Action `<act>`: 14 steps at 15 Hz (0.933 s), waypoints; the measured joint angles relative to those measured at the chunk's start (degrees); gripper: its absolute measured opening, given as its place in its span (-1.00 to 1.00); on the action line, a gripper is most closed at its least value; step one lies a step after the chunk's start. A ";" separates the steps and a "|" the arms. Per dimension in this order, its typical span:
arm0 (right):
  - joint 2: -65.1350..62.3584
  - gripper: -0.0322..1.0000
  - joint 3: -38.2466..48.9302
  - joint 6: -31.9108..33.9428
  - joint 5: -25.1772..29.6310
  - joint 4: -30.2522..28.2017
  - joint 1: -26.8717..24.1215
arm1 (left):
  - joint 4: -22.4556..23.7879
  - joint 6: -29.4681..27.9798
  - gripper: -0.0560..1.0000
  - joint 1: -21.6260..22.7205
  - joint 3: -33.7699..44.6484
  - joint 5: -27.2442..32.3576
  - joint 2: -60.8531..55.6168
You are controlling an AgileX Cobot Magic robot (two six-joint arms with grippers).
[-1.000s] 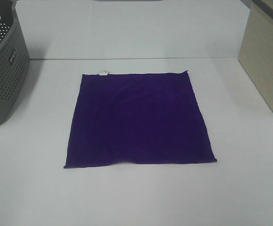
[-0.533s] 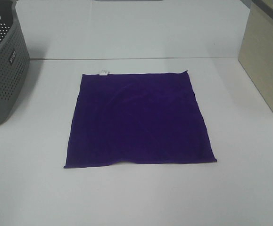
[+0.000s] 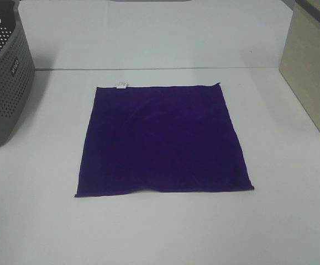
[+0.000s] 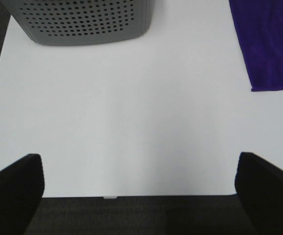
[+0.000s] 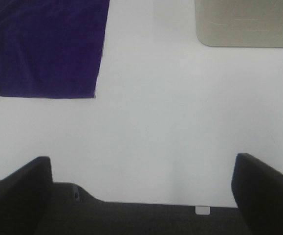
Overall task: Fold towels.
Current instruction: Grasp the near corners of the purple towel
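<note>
A dark purple towel [image 3: 162, 139] lies flat and spread open in the middle of the white table, with a small white tag [image 3: 121, 85] at its far left corner. Neither arm shows in the exterior high view. In the left wrist view my left gripper [image 4: 140, 191] is open above the table's near edge, the towel's near left corner [image 4: 271, 49] off to one side. In the right wrist view my right gripper [image 5: 142, 193] is open above the near edge, and the towel's near right corner [image 5: 48, 46] lies apart from it. Both grippers are empty.
A grey perforated basket [image 3: 2, 83] stands at the left edge of the table and shows in the left wrist view [image 4: 82, 22]. A beige bin [image 3: 311, 66] stands at the right edge and shows in the right wrist view [image 5: 246, 22].
</note>
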 joint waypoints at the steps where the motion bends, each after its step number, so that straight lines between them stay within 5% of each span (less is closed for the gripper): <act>1: 8.02 0.93 -4.58 0.40 0.00 0.06 0.00 | 0.00 0.57 0.98 0.00 -2.29 0.00 7.22; 5: 34.84 0.93 -12.20 -1.60 -2.29 3.15 0.00 | -0.17 1.66 0.98 0.00 -7.45 -4.64 29.39; 8: 50.02 0.92 -13.01 -11.97 -7.68 16.39 0.00 | -7.45 6.13 0.98 -0.23 -7.68 -9.97 41.94; 11: 65.83 0.92 -13.12 -22.80 -13.41 30.88 0.00 | -17.76 10.49 0.98 -8.94 -8.37 -20.11 59.07; 14: 74.43 0.92 -13.12 -25.73 -16.62 33.46 0.00 | -22.80 10.66 0.98 -15.58 -12.83 -25.32 72.77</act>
